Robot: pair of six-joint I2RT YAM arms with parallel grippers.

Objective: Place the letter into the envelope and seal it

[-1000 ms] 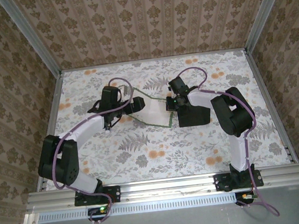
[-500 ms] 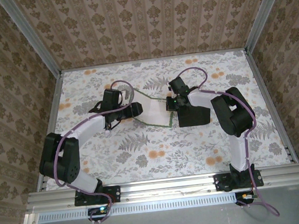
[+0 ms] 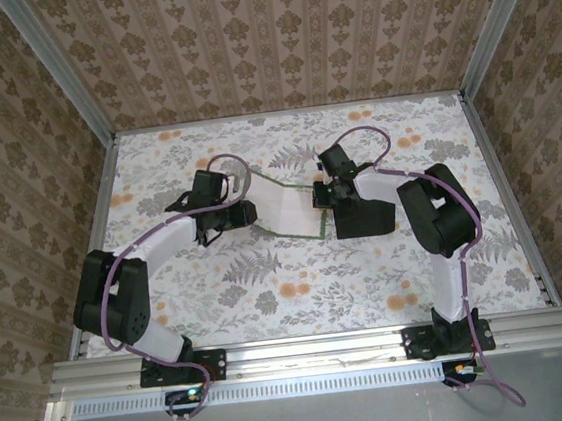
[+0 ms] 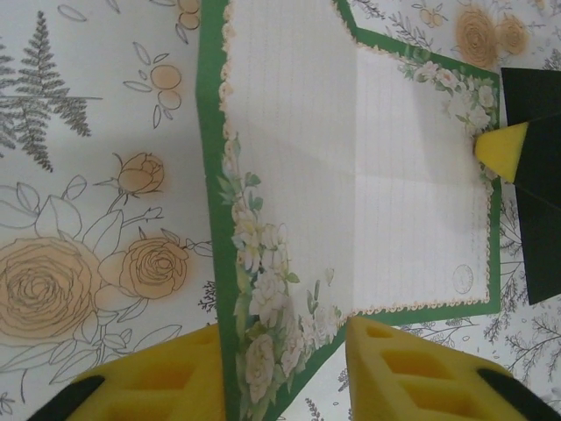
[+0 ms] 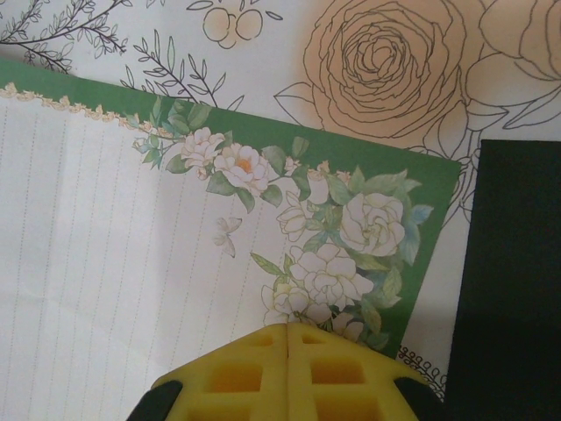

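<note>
I judged the letter (image 4: pixel 351 175) light, floppy paper, so my left gripper (image 4: pixel 285 351), jaws apart, straddled its green edge to pinch there, while my right gripper (image 5: pixel 287 351), clenched, pressed the corner beside the envelope (image 5: pixel 517 289).

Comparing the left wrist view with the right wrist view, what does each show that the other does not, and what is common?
Left wrist view adds: the left end effector, its yellow fingers apart astride an edge of the flat white green-bordered paper letter, and that letter from one side border to the other. Right wrist view adds: the right end effector from behind, yellow fingers pressed together over the letter's flowered corner. Shared: the letter, the flat black rectangular paper envelope beside it, the floral tablecloth.
</note>
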